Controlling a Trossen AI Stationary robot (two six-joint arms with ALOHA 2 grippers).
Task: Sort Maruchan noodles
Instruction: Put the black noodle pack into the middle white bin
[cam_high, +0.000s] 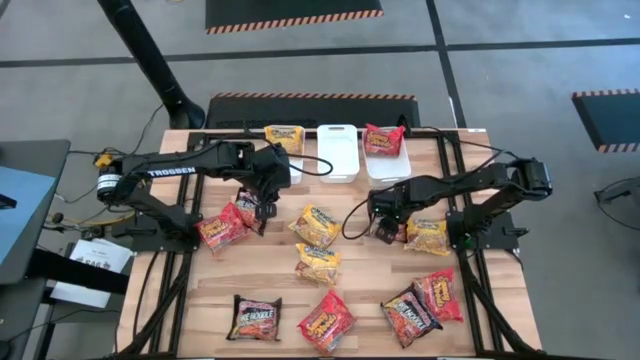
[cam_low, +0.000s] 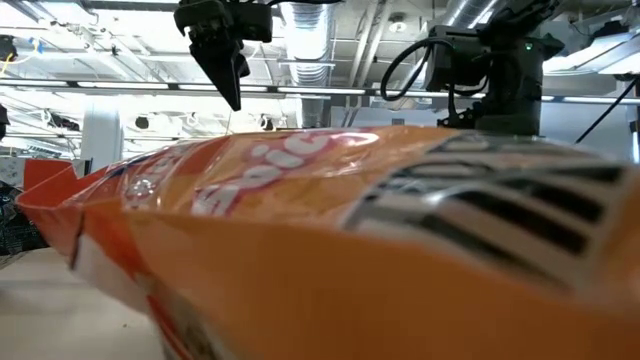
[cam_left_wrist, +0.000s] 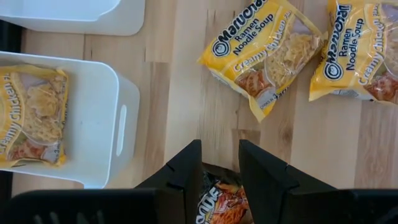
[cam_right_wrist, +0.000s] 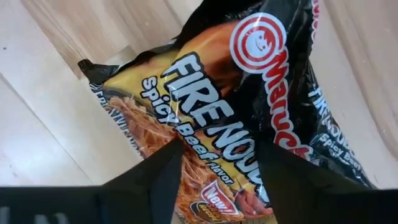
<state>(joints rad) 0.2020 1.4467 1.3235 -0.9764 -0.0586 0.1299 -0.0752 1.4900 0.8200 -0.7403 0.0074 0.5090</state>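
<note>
Maruchan packets lie scattered on the wooden table: yellow ones (cam_high: 314, 224), red ones (cam_high: 326, 322) and dark ones (cam_high: 255, 318). My left gripper (cam_left_wrist: 219, 149) is open above a dark packet (cam_left_wrist: 221, 198), which shows between its fingers and lies flat beside a red packet (cam_high: 222, 229); I cannot tell whether they touch. In the low view its fingers (cam_low: 232, 80) point down. My right gripper (cam_right_wrist: 217, 155) is closing on a dark Fire Noodle packet (cam_right_wrist: 249, 81), right of centre (cam_high: 386, 226), next to a yellow packet (cam_high: 428, 236). My right gripper is yet to pinch the dark Fire Noodle packet between its two fingers (cam_right_wrist: 155, 180), across its printed face near one end (cam_right_wrist: 208, 171). It comes from above. The crinkled packet reaches forward past the fingertips over the wood.
Three white bins stand at the far edge: the left one (cam_high: 293, 168) holds a yellow packet (cam_left_wrist: 31, 118), the middle one (cam_high: 338, 152) shows only its bare floor, the right one (cam_high: 388, 165) holds a red packet (cam_high: 383, 138). A red packet (cam_low: 330, 230) blocks most of the low view.
</note>
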